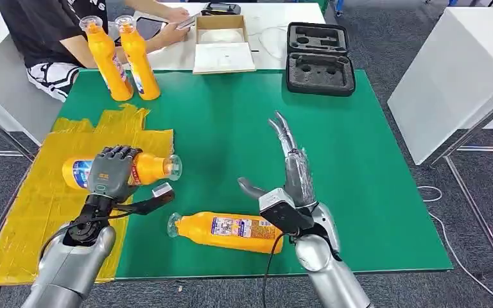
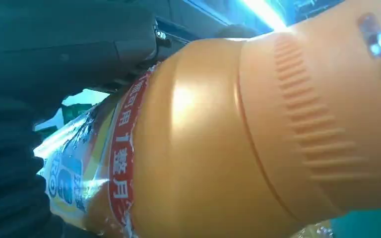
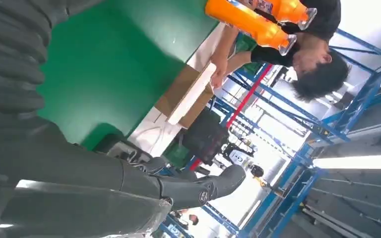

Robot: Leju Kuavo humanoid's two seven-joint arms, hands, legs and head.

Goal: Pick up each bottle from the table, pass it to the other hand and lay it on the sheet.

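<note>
My left hand (image 1: 112, 169) grips an orange bottle (image 1: 146, 169) that lies on its side over the edge of the yellow sheet (image 1: 32, 212), clear cap pointing right. The left wrist view shows this bottle (image 2: 258, 139) close up, with my dark fingers (image 2: 64, 44) wrapped over it. A second orange bottle (image 1: 231, 231) lies on the green mat near the front edge, cap to the left. My right hand (image 1: 292, 173) is open just right of it, fingers stretched forward. Two more bottles (image 1: 123, 59) stand upright at the mat's far left corner, also visible in the right wrist view (image 3: 258, 20).
A person (image 1: 45, 32) sits at the far left behind the standing bottles. A cardboard box (image 1: 221, 42) and a black foam case (image 1: 320, 59) lie at the back of the green mat (image 1: 359, 160). A white table (image 1: 462, 70) stands to the right.
</note>
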